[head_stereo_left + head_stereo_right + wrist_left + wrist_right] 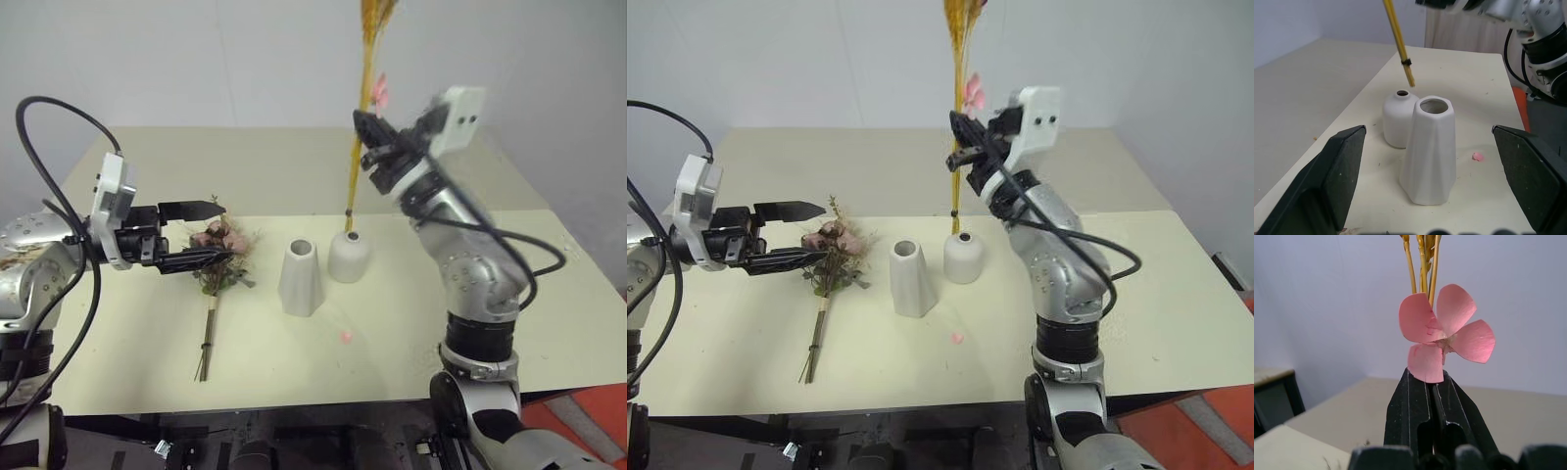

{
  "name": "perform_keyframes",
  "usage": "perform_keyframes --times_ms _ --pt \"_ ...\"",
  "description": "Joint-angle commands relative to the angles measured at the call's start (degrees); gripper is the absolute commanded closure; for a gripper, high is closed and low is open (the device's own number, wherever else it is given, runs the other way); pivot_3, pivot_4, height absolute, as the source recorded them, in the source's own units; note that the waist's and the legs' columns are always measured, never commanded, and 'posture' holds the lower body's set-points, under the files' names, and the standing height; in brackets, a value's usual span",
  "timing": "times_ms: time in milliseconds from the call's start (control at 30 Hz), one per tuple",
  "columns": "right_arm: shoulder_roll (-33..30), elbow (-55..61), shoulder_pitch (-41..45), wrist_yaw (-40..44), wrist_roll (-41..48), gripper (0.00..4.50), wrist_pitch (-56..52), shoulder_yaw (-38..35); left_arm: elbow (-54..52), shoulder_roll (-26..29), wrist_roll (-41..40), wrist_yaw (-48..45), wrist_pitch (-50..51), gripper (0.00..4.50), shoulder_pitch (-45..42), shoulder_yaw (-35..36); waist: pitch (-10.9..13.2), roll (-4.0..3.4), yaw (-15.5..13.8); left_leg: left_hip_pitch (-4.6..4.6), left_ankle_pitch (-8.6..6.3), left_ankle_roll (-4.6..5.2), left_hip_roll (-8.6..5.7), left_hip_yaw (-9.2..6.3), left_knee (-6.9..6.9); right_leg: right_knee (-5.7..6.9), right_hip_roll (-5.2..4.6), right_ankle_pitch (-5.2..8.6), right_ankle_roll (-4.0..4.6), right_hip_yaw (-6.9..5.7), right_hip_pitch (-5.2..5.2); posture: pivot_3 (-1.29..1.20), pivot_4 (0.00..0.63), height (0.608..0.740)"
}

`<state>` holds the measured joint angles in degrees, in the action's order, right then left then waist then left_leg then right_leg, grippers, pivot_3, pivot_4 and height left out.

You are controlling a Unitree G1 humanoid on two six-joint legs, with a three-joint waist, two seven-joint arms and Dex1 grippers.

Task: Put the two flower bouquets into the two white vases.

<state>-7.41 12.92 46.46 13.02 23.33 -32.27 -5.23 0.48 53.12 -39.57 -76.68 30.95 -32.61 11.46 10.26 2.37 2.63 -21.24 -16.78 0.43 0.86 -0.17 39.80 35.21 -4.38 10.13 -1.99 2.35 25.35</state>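
Observation:
My right gripper (373, 139) is shut on the slim bouquet of yellow stalks (364, 98), holding it upright with a pink bloom (1447, 330) just past the fingertips. The stem ends (1409, 78) hang just above the mouth of the shorter round white vase (349, 257). Close beside that vase, on its left, stands the taller faceted white vase (299, 277). The rose bouquet (220, 257) lies on the table left of the vases, stems toward the front edge. My left gripper (225, 232) is open, level, right over the rose heads, with nothing between its fingers (1337, 171).
A tiny loose pink petal (346, 336) lies on the cream table (549, 323) in front of the vases. A second, beige table surface (265, 166) lies behind. A black cable (59, 108) loops above my left arm.

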Motion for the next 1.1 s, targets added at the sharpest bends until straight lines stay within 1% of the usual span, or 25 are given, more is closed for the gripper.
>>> perform_keyframes --times_ms 33,200,1100 --pt "-0.7 -0.3 0.0 1.1 -2.7 4.47 7.0 0.5 -1.2 1.3 -0.2 -0.5 -0.5 0.0 -0.5 1.6 0.0 -0.01 0.0 -0.01 0.0 0.0 0.0 0.0 -0.01 0.0 0.0 0.0 0.0 0.0 0.02 0.0 0.15 0.74" --pt "-0.2 -2.5 -0.7 1.6 -3.7 4.47 10.8 0.7 -1.3 1.6 -0.2 -0.4 -0.4 0.0 -0.5 1.6 0.0 -0.01 0.1 0.0 0.0 0.0 0.02 0.0 -0.01 0.02 0.02 0.0 0.0 0.0 0.03 0.0 0.15 0.74" --pt "2.0 -9.0 -5.6 2.3 -4.9 4.47 16.8 1.4 -1.8 2.9 -0.3 -0.2 0.2 0.0 -0.1 2.3 0.0 -0.02 0.1 0.02 0.01 -0.02 0.03 -0.01 -0.01 0.01 0.03 0.0 0.01 0.01 0.04 0.0 0.15 0.74"
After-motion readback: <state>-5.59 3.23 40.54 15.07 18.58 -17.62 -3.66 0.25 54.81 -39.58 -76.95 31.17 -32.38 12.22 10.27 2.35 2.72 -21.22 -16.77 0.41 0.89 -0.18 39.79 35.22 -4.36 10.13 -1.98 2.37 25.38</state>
